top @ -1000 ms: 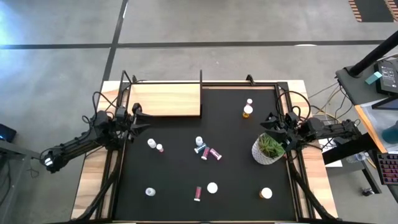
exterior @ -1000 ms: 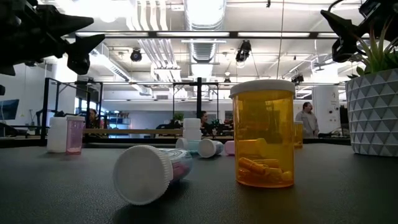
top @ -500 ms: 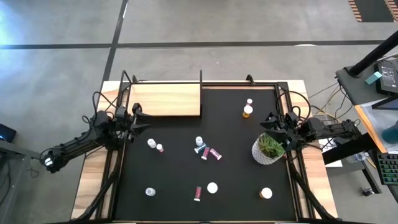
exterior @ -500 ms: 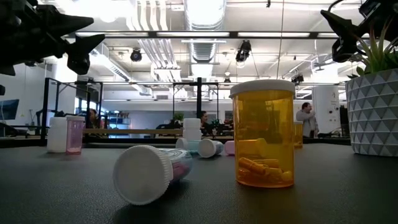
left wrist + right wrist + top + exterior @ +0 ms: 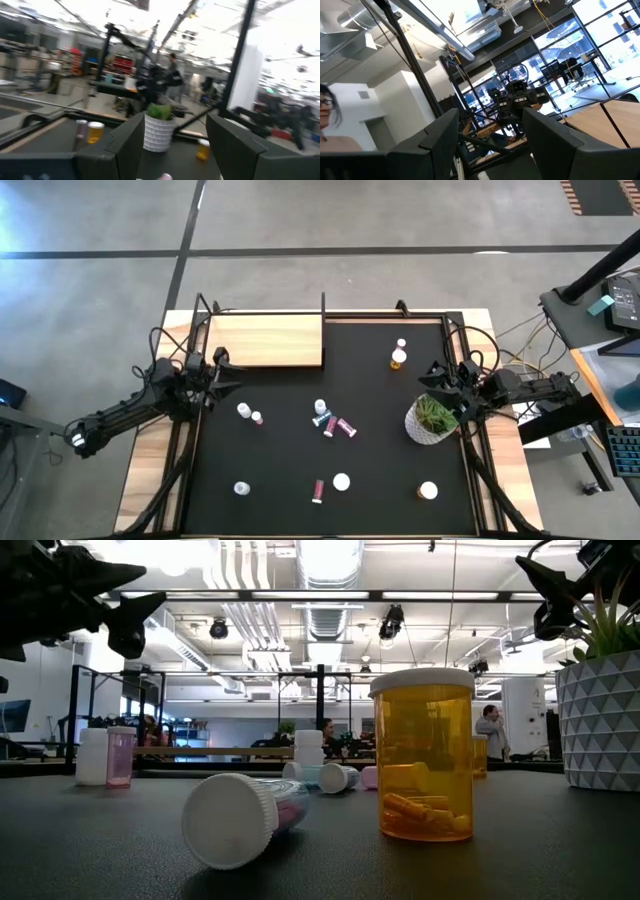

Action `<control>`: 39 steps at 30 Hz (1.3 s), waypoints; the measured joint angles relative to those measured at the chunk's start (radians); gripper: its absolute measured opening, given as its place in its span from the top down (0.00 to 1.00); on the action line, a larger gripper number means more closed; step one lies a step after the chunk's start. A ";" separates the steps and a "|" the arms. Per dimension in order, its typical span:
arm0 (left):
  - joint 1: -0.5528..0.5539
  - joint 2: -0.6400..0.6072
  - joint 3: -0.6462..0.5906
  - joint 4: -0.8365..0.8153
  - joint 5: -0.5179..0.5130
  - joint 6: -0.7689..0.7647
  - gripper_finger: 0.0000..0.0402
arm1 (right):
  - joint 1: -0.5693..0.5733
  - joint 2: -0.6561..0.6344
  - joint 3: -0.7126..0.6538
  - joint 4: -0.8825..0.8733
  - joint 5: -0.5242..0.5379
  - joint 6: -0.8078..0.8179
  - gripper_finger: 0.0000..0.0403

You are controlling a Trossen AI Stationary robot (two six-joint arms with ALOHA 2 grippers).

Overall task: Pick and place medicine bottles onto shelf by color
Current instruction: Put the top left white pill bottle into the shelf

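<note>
Medicine bottles (image 5: 331, 423) lie scattered on my black mat (image 5: 280, 470), none on the shelf (image 5: 265, 340) at the far left corner. In the low view the upright orange bottle (image 5: 422, 755) has pills at its bottom, with a capped one (image 5: 240, 817) tipped over beside it. My left gripper (image 5: 226, 370) hangs by the shelf, fingers apart, empty; my right gripper (image 5: 436, 378) hangs above the plant pot (image 5: 432, 420), parted, empty. Nothing has shifted since a second ago.
</note>
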 joint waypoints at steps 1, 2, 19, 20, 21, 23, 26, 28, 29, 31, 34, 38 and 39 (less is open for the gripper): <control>0.000 0.000 0.000 0.001 0.015 0.002 0.51 | 0.000 0.000 0.000 0.000 0.000 0.000 0.47; 0.000 0.000 0.000 0.008 0.025 0.002 0.51 | 0.000 0.000 0.000 0.000 0.000 0.000 0.47; 0.000 0.000 0.000 0.315 -0.159 0.032 0.51 | 0.000 0.000 0.000 0.000 0.000 0.000 0.47; 0.000 0.000 0.000 0.315 -0.196 0.032 0.51 | 0.000 0.000 0.000 0.000 0.000 0.000 0.47; 0.000 0.000 0.000 0.314 -0.240 0.029 0.51 | 0.000 0.000 0.000 0.000 0.000 0.000 0.47; 0.000 0.007 0.000 0.311 -0.324 0.026 0.51 | 0.000 0.000 0.000 0.000 0.000 0.000 0.47; 0.000 0.032 0.000 0.305 -0.386 0.027 0.51 | 0.000 0.000 0.000 0.000 0.000 0.000 0.47; 0.000 0.049 0.001 0.317 -0.401 0.027 0.51 | 0.000 0.000 0.000 0.000 0.000 0.000 0.47; 0.000 0.059 0.003 0.318 -0.419 0.024 0.51 | 0.000 0.000 0.000 0.000 0.000 0.000 0.47; 0.000 0.091 0.007 0.313 -0.468 0.002 0.51 | 0.000 0.000 0.000 0.000 0.000 0.000 0.47; 0.000 0.147 0.029 0.312 -0.538 -0.031 0.51 | 0.000 0.000 0.000 0.000 0.000 0.000 0.47; 0.000 0.236 0.062 0.313 -0.583 -0.084 0.51 | 0.000 0.000 0.000 0.000 0.000 0.000 0.47; 0.000 0.260 0.071 0.314 -0.601 -0.110 0.51 | 0.000 0.000 0.000 0.000 0.000 0.000 0.47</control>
